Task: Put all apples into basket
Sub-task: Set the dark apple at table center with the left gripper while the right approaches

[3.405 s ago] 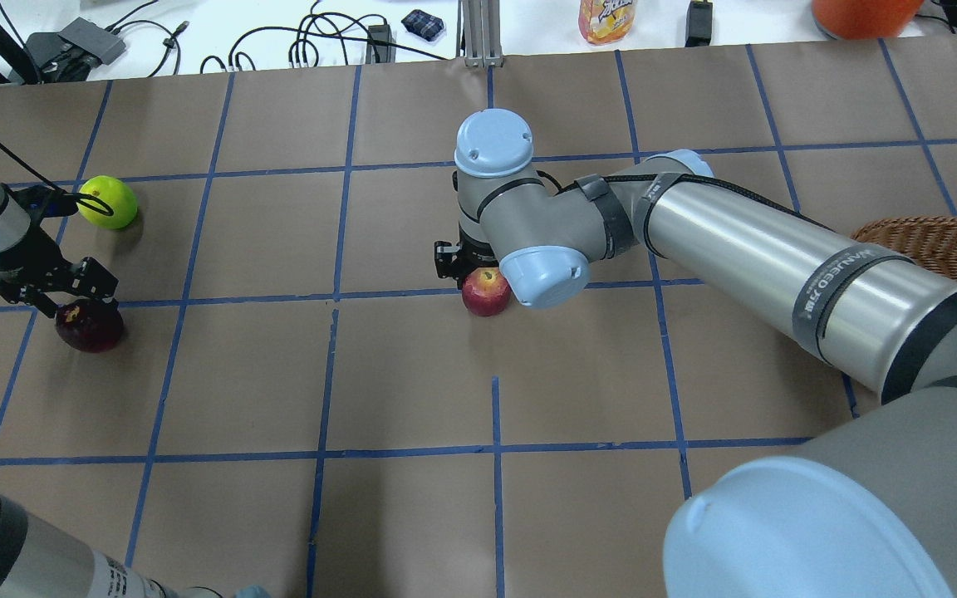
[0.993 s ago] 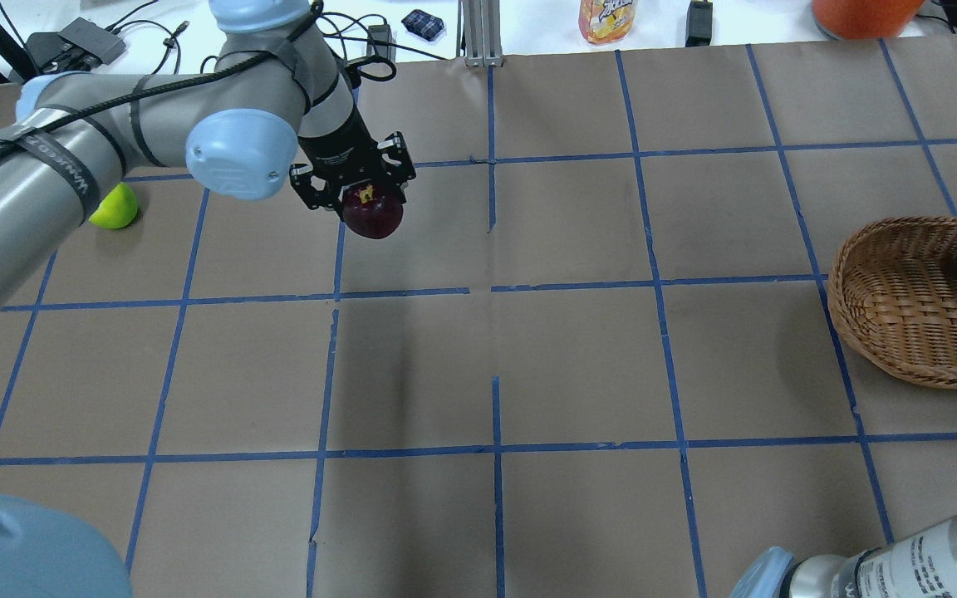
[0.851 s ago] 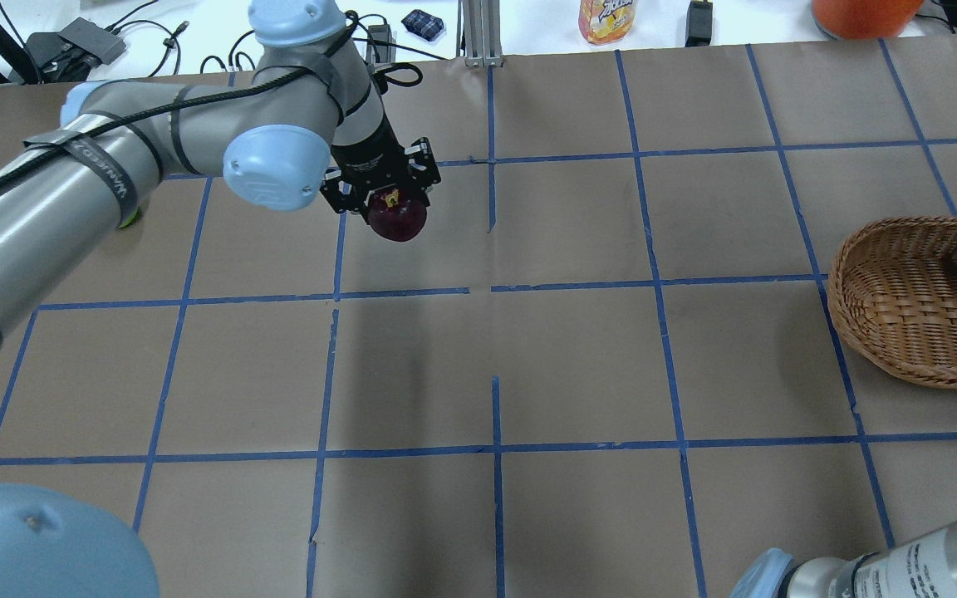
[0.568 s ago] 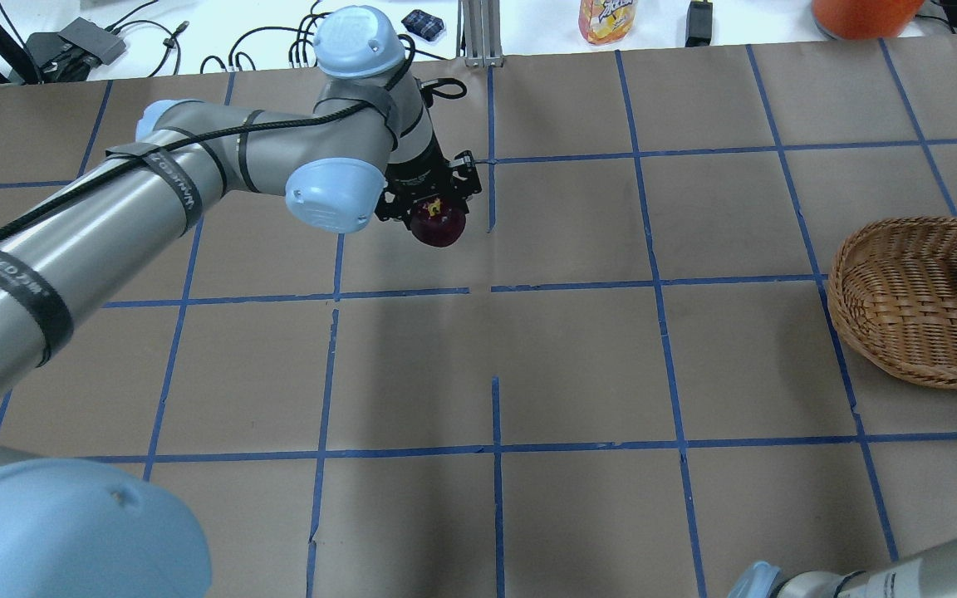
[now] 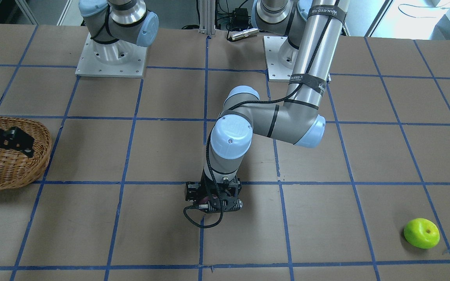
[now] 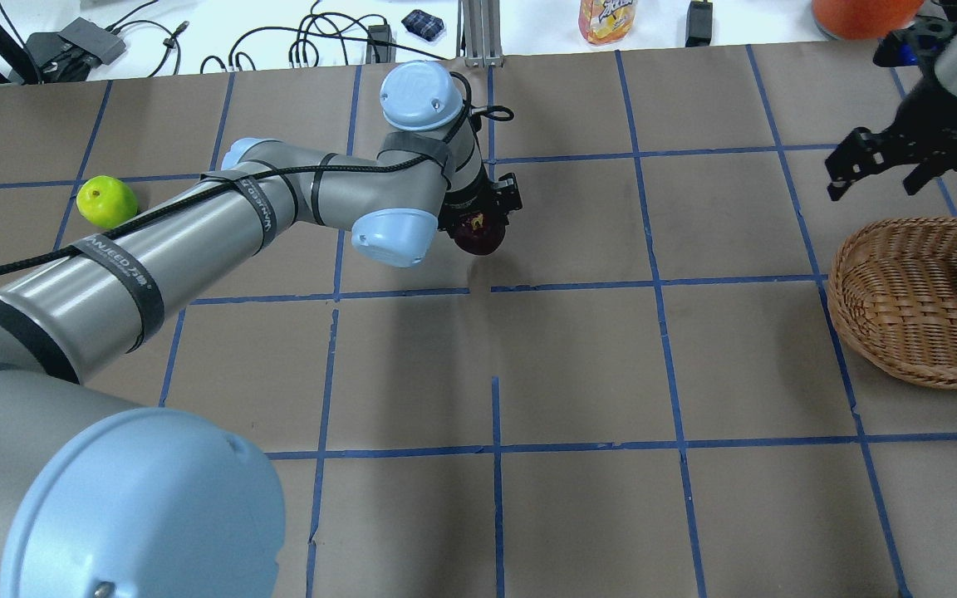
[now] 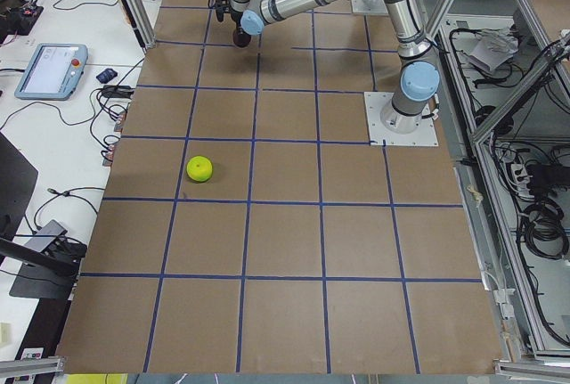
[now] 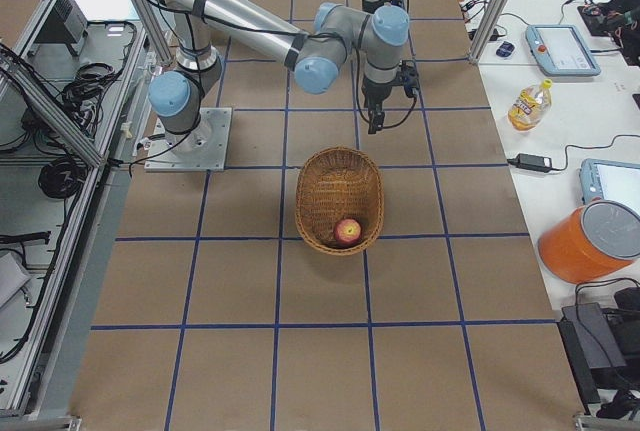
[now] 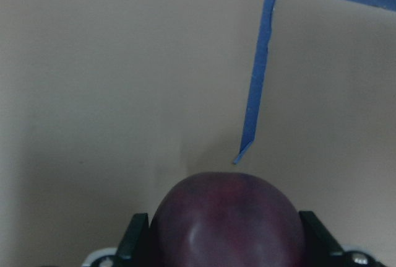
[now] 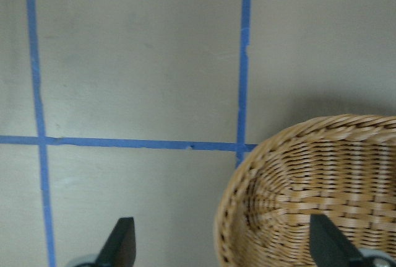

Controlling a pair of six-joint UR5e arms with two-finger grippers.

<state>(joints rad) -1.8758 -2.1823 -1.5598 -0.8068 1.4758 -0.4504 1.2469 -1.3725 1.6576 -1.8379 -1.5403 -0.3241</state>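
My left gripper (image 6: 478,226) is opening around the dark purple apple (image 6: 479,236) at the table's far middle; the apple fills the bottom of the left wrist view (image 9: 229,223). The lime green apple (image 6: 106,202) lies on the table at the far left. The red apple (image 8: 347,230) lies inside the wicker basket (image 6: 902,324) at the right edge. My right gripper (image 6: 873,178) is open and empty, hovering just beyond the basket's far left rim (image 10: 297,174).
A drink bottle (image 6: 607,18), an orange container (image 6: 861,12) and cables lie on the white bench beyond the table's far edge. The two arm bases (image 5: 109,58) stand at the robot's side of the table.
My left arm has carried the purple apple rightward toward the table's middle. My right gripper, earlier on the red apple, has come back into view open beside the basket, which holds that apple.
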